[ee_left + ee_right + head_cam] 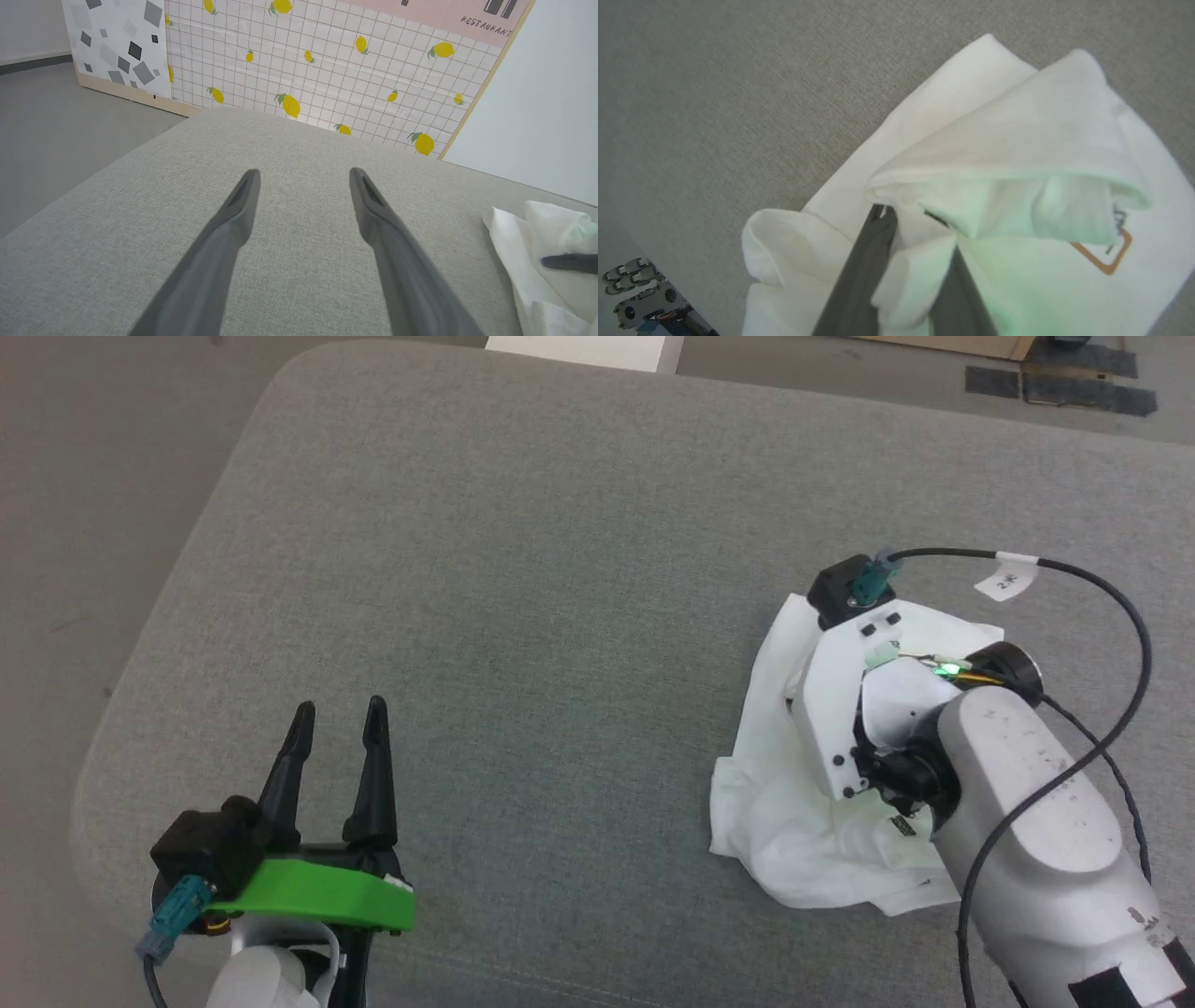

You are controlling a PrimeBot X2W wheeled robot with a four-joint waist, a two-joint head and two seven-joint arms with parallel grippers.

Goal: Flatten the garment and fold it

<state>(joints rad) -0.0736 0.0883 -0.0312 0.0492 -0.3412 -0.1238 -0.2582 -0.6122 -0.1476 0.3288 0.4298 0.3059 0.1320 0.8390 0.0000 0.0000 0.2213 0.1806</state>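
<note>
Writing: "RESTAURANT" is read on a pink panel (486, 25) at 1 o'clock in the left wrist view; the marks on the white cable tag (1006, 577) are too small to be made out.
Print: an orange outlined corner (1104, 261) with dark marks beside it is seen on the shirt (994, 116) at 4 o'clock in the right wrist view; it cannot be read.
Shirt: a crumpled heap (803, 840) is laid on the grey cushion (560, 569) at 4 o'clock in the head view, partly under the right wrist.
Right gripper (903, 213): clamped on a fold of the shirt, with cloth bunched between the fingers.
Left gripper (340, 707): fingers are held wide apart over bare cushion at 7 o'clock, well apart from the shirt.
Edges: the cushion's rounded corner is seen at 11 o'clock; its left edge runs down towards 8 o'clock, near the left gripper, with floor (93, 476) beyond.
Room: a broad stretch of cushion lies between the left gripper and the shirt, and on towards 12 o'clock.
Backdrop: a lemon-printed grid panel (327, 70) stands past the far edge.
</note>
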